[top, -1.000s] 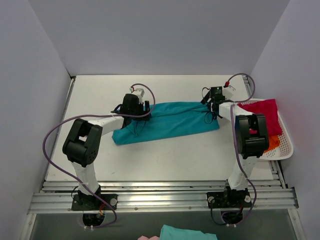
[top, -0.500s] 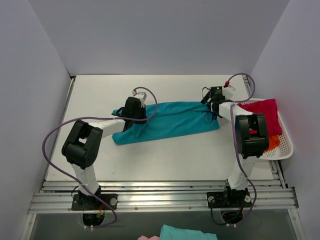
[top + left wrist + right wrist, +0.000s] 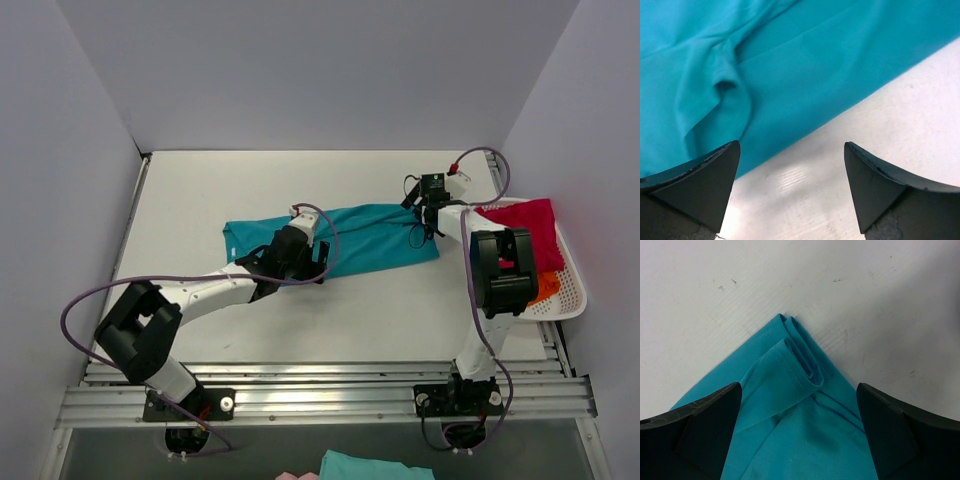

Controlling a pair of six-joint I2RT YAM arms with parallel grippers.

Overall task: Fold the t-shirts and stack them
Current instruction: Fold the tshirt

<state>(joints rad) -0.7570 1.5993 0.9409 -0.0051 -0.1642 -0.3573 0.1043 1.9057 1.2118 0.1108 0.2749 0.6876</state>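
Observation:
The teal-blue t-shirt [image 3: 370, 240] lies folded into a long strip across the middle of the table. My left gripper [image 3: 308, 264] hangs open over the strip's near edge. In the left wrist view, the left gripper [image 3: 792, 172] has bare table between its fingers and the teal cloth [image 3: 790, 65] just beyond them. My right gripper [image 3: 428, 214] is open at the strip's far right corner. That folded corner [image 3: 800, 370] lies between its fingers, ungripped. The crimson-pink t-shirt [image 3: 520, 225] and the orange t-shirt [image 3: 546, 290] lie in the basket.
The white slatted basket [image 3: 572, 300] stands at the table's right edge, beside the right arm. Grey walls close in the left, back and right sides. More teal cloth [image 3: 375, 466] shows below the table's front rail.
My left arm has swung from the shirt's left end towards me and to the right, ending at the strip's near edge. The shirt's left end now lies uncovered. The right arm has not moved.

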